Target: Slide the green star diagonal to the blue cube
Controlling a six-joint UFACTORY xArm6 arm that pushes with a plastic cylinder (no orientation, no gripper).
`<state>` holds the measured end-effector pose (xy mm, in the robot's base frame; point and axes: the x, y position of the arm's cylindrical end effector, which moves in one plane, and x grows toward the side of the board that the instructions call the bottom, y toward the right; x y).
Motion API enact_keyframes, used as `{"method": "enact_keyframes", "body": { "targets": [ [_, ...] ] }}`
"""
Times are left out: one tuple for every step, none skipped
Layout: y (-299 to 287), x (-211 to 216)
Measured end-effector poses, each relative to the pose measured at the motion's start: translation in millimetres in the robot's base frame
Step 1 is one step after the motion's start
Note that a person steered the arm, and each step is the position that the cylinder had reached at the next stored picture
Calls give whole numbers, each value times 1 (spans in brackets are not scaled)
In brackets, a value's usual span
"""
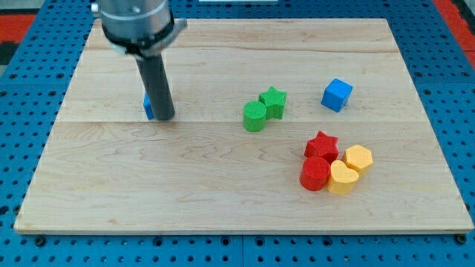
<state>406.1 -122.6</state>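
My tip (164, 116) far left of green star (273, 101) and blue cube (337, 95); no claw

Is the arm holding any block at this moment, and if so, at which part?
Nothing is held; the rod cannot grip. My tip stands at the view's left, against a small blue block mostly hidden behind it, far from the green star and blue cube.

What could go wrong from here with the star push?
The green cylinder touches the green star, so a push from the view's left would likely drag both along. My tip sits far to the view's left, against a partly hidden blue block that may get knocked as I leave.
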Motion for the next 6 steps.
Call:
{"method": "enact_keyframes", "body": {
  "targets": [
    [-25,-52],
    [-25,-27],
    [-2,43],
    [52,67],
    [126,67],
    [174,40]
  ]
}}
